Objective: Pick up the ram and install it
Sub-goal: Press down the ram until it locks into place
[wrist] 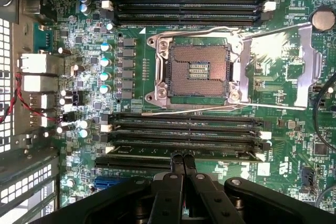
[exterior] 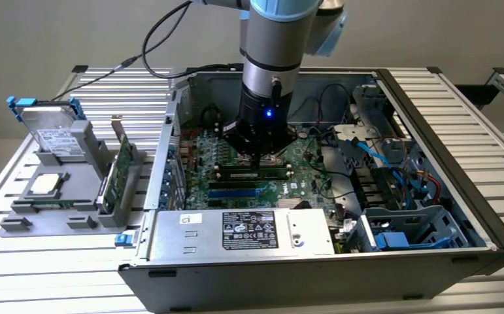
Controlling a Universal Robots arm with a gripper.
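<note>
In the exterior view, we have the gripper down inside the computer case, right over the motherboard. In the wrist view, its fingertips sit pinched together, touching the ram (a thin green strip lying in its slot); pushing off-centre could, we judge, leave one end unseated.

- The gripper has its two fingers pressed together, tips right at the ram.
- The ram lies seated in a memory slot — one of the bank beside the CPU socket.
- A second slot bank sits across the socket — on the motherboard.
</note>
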